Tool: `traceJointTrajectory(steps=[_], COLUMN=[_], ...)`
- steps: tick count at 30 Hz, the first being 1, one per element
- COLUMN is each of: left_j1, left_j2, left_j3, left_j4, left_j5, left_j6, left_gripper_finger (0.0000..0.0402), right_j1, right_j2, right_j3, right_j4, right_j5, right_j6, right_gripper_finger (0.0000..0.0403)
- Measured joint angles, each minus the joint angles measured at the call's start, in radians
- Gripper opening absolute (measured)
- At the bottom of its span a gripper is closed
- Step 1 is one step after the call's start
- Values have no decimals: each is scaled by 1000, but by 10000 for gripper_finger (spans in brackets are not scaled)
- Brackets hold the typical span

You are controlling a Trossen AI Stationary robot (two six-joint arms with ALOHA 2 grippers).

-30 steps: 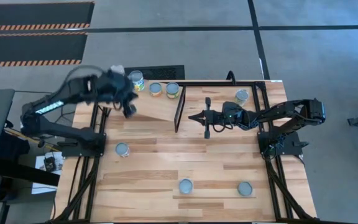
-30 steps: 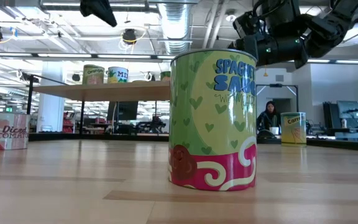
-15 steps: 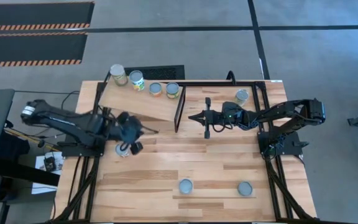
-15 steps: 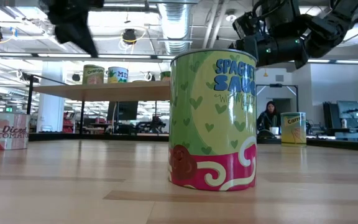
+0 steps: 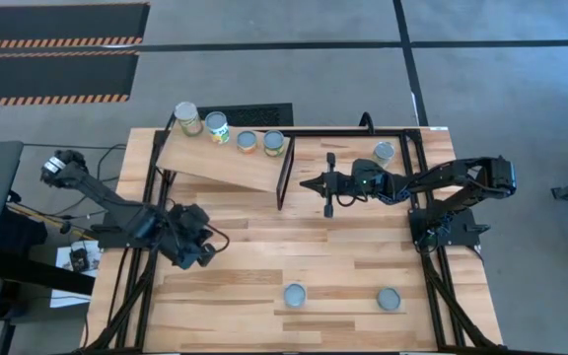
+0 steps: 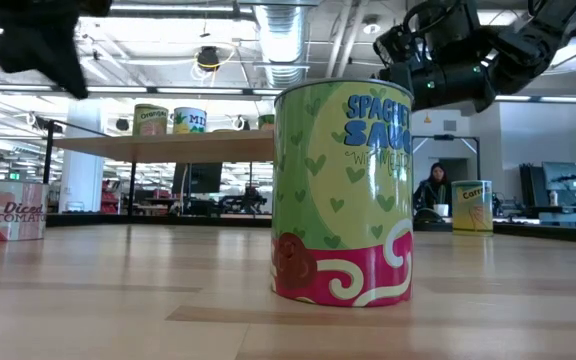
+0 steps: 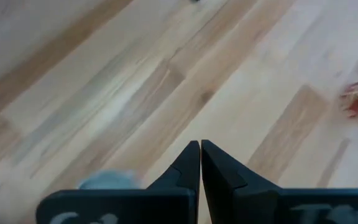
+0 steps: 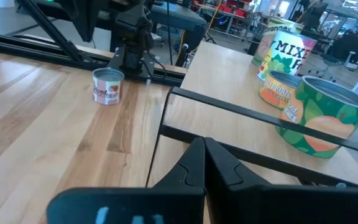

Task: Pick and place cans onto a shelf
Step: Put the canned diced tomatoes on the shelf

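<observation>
Left gripper (image 5: 193, 251) hangs over the tomato can by the table's left edge in your high view, four cans (image 5: 216, 126) already on the shelf (image 5: 227, 166). Low down, that red-and-white can (image 6: 6, 210) stands upright at far left. Your left wrist shows fingers (image 7: 187, 163) pressed together, so part them before descending. Right gripper (image 8: 202, 154), also closed, waits beside the shelf.

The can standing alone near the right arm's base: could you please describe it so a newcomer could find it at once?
Start from the wooden table in the high view and go to its far right corner. There, behind the right arm and right of the slanted shelf, stands a single can. Unlike the four cans in a row on the shelf, it has no neighbours.
</observation>
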Motion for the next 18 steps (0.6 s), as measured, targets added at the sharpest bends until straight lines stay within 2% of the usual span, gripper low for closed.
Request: traceJointTrajectory(steps=[7,13,18], left_j1=[-40,-47,-47], left_j2=[0,46,156], left_j3=[0,-24,-47], left_j4=[-143,-160,-151], left_j5=[101,126,126], left_j6=[-173,-187,-174], left_gripper_finger=[20,64,98], right_j1=[-9,-14,-13], right_j2=[0,0,0], right_j3=[0,0,0], right_j4=[-16,-16,-17], right_j5=[-2,-1,-1], right_j6=[0,3,3], right_gripper_finger=[12,12,12])
